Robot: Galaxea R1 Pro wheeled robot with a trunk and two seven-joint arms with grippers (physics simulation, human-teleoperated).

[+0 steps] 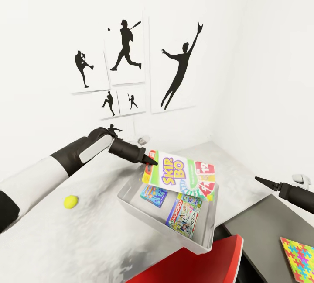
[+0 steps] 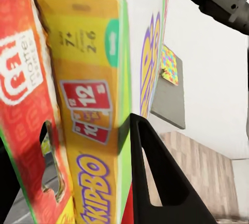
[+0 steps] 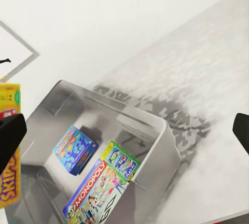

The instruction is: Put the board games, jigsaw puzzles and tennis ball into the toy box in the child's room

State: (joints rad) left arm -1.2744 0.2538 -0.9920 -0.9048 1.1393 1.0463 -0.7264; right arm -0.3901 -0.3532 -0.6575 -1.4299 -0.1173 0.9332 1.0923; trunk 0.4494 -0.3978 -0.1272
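On the pale worktop point(image 1: 56, 239) at the left lies the small yellow-green tennis ball point(image 1: 70, 201), well apart from the toy box. The left gripper point(image 1: 150, 160) reaches in from the left with its black jaws closed on one end of the Skip-Bo box point(image 1: 181, 177); the left wrist view shows a dark finger point(image 2: 155, 177) pressed against the box's green edge, with the yellow face and red "12" cards right in front. The Skip-Bo box is flat, white with green and red, its yellow title running across its long axis, which stretches away from the gripper toward the right and tips slightly downward; it hangs above the far part of the toy box point(image 1: 144, 215). That box is a shallow light grey bin with sloping walls, sitting on the worktop with one corner toward the camera. Inside lie the small blue game box point(image 1: 153, 194), flat on the floor of the bin, and beside it the green-edged Monopoly box point(image 1: 184, 215), its long axis pointing toward the near rim. Below it shows a red chair back point(image 1: 196, 265). At the right the right gripper point(image 1: 268, 183) hovers over the dark cabinet top point(image 1: 257, 226), holding nothing; its fingertips stand far apart in the right wrist view. A jigsaw puzzle box point(image 1: 298, 259) lies flat at the far right.
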